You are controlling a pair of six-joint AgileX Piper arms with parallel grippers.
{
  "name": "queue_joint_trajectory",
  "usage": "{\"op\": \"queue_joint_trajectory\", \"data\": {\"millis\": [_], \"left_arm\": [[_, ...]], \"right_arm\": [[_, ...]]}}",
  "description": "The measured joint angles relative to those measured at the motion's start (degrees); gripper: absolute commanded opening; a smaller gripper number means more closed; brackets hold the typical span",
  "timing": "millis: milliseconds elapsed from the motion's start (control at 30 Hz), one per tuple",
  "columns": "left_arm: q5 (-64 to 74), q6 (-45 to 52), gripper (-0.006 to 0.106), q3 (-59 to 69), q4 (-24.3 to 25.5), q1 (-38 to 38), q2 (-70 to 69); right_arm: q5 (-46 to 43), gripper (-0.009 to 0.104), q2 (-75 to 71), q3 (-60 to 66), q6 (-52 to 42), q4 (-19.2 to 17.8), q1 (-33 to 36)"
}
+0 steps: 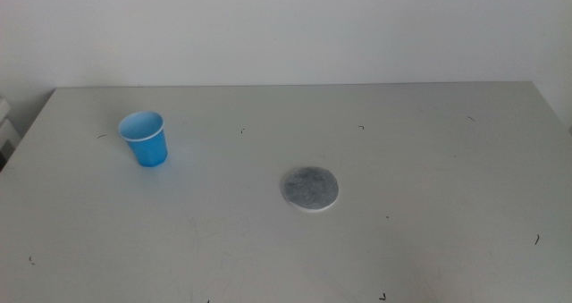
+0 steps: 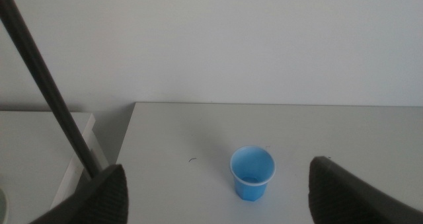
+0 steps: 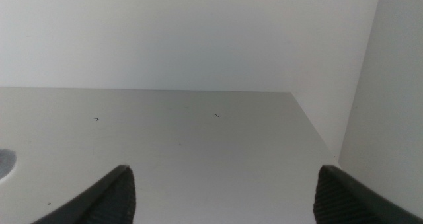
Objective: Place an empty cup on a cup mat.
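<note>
**Blue cup and grey mat apart on a pale bench, both hands spread and holding nothing**

Pale grey bench, matte, dotted with a few small dark specks, backed by a plain white wall. At the right end, seen from the right wrist, a second white wall surface meeting the bench edge. Beyond the bench's left edge, in the left wrist view, a lower white ledge and a thin dark rod slanting across.

Cup upright on the left part of the bench, toward the far side, open mouth up, lighter blue interior showing, nothing visible inside. Cup mat flat near the middle of the bench, nearer than the cup and well to its right, well apart from it, bare on top.

Left hand outside the middle view; from its wrist camera, jaws spread wide, nothing between them, the cup standing farther off on the bench, untouched. Right hand likewise outside the middle view, jaws spread wide over bare bench, gripping nothing; a sliver of the cup mat just at the picture's edge.
</note>
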Motion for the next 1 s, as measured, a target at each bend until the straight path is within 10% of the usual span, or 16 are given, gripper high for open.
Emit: {"op": "queue_joint_trajectory", "data": {"millis": [533,1000], "left_arm": [[20.80,1.33,0.105,-37.17,-0.02,0.00,32.73],[23.60,1.73,0.105,-40.79,-0.06,0.00,49.10]], "right_arm": [[0.00,0.094,0.00,0.00,0.00,0.00,0.00],[0.00,0.094,0.00,0.00,0.00,0.00,0.00]]}}
